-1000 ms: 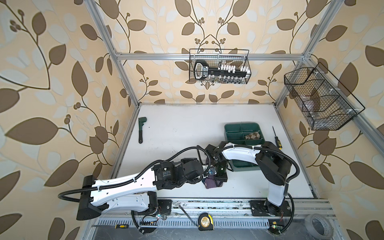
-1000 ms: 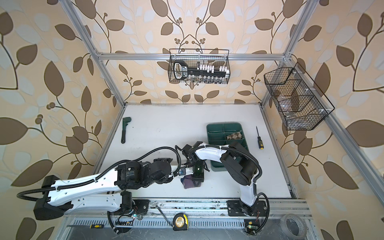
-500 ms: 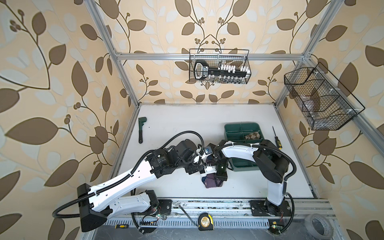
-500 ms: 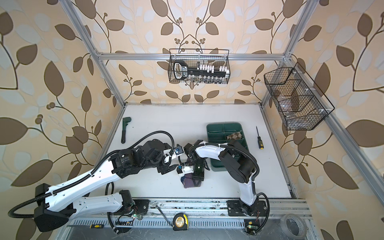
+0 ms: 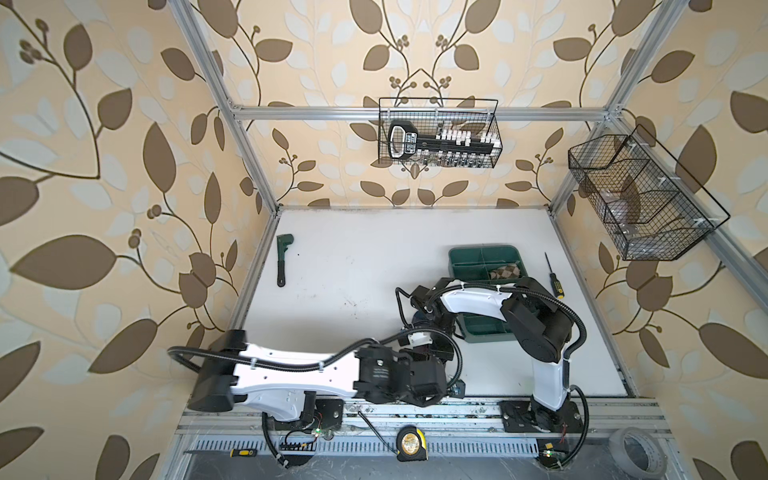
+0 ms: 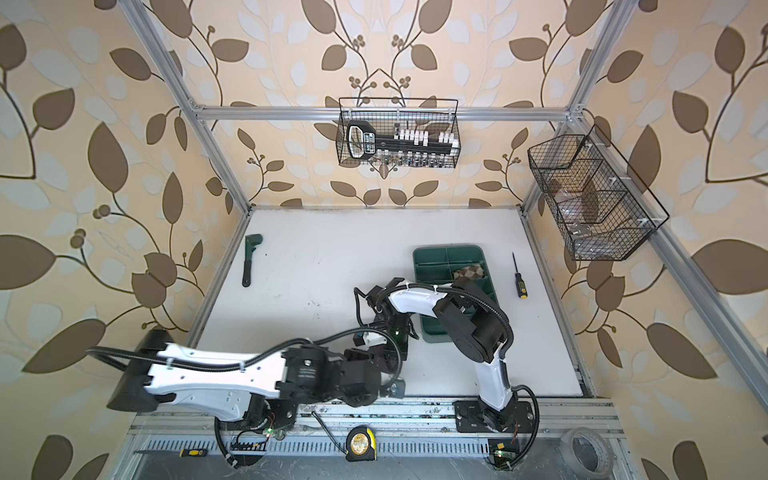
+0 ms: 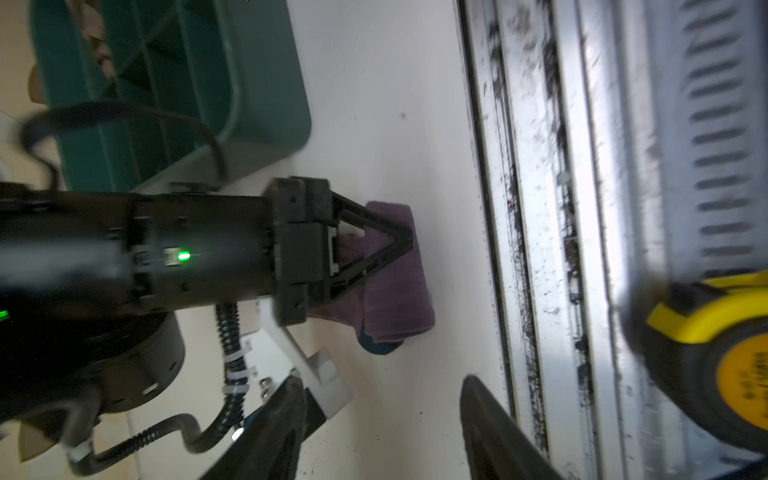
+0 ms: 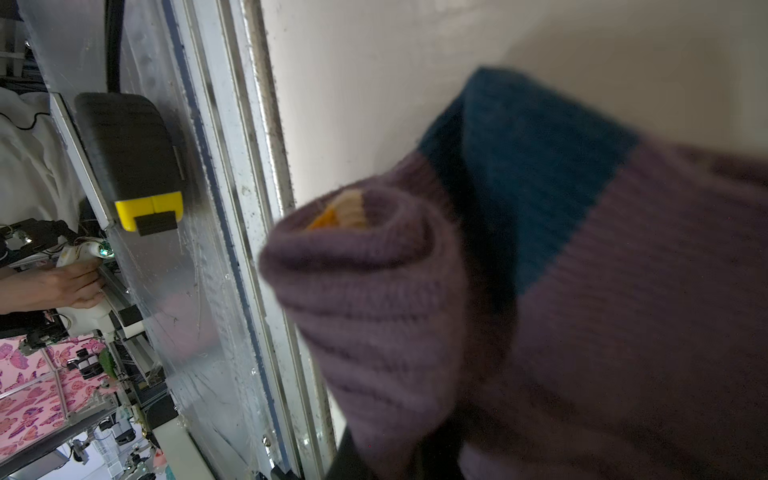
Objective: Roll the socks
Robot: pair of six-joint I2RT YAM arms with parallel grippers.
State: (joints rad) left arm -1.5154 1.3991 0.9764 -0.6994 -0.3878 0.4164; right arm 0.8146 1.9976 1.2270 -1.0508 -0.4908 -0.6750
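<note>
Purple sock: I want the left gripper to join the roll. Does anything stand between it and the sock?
Nothing visible lies between. In the left wrist view only bare table separates the open left gripper from the purple sock. The right gripper, shut on the sock, covers its far part.

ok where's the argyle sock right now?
In both top views the argyle sock sits in a far right-hand compartment of the green tray, right of centre on the table, left of the screwdriver.
</note>
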